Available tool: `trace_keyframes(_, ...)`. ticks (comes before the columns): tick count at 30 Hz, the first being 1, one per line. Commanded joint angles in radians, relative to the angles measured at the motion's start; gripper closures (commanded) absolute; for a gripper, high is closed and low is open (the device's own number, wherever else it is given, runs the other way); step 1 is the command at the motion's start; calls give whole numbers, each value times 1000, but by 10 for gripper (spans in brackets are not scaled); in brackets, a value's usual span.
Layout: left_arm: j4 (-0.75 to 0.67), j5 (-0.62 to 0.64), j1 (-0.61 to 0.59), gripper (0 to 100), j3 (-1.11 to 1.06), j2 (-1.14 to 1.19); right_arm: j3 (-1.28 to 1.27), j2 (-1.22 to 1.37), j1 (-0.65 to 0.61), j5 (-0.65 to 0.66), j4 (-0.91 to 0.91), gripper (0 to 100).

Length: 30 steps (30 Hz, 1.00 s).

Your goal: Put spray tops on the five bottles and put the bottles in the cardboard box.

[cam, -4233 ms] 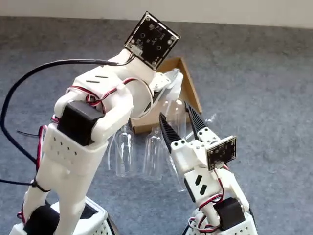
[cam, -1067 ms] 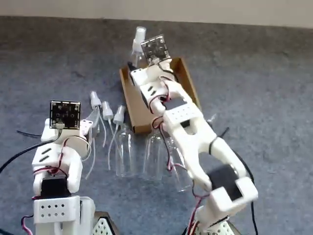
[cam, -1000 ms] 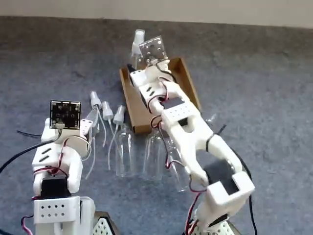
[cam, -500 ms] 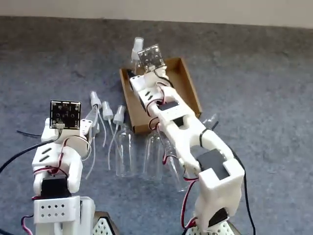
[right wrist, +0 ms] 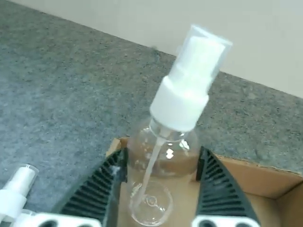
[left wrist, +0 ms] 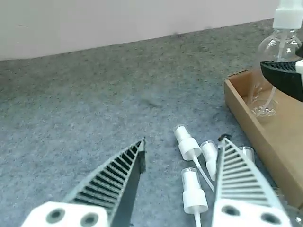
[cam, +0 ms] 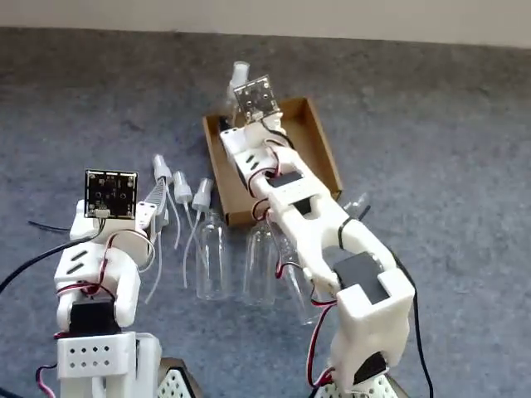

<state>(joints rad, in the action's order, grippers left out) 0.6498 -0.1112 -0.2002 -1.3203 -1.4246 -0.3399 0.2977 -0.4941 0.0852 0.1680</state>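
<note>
A clear bottle (right wrist: 163, 156) with a white spray top (right wrist: 189, 80) stands tilted at the far left corner of the cardboard box (cam: 319, 153). My right gripper (right wrist: 162, 153) is opening around it, one finger on each side of the body. In the high view this gripper (cam: 232, 116) is stretched over the box, with the capped bottle (cam: 238, 79) poking up beyond it. My left gripper (left wrist: 183, 141) hovers open above four loose spray tops (left wrist: 187, 142) on the carpet. Bare bottles (cam: 211, 253) lie in front of the box, partly hidden by the right arm.
Grey carpet covers the floor, with a pale wall along its far edge. The loose spray tops (cam: 182, 186) lie just left of the box. The capped bottle (left wrist: 279, 42) and the box's wall (left wrist: 265, 127) appear in the left wrist view. Open carpet lies right of the box.
The right arm has stretched out over the box with the capped bottle and brought it to the far left corner, where it now leans. The left arm has drawn back and rests low.
</note>
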Motion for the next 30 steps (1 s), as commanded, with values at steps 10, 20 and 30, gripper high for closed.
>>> trace_keyframes(10, -25, 6, -13, 779, 2, -16, 73, -19, -62, 104, -61, 842)
trace_keyframes(20, -23, 6, -13, 779, 2, -16, 74, -19, -59, 104, -88, 805)
trace_keyframes(30, -23, 6, -13, 779, 1, -16, 77, -22, -62, 109, -90, 752)
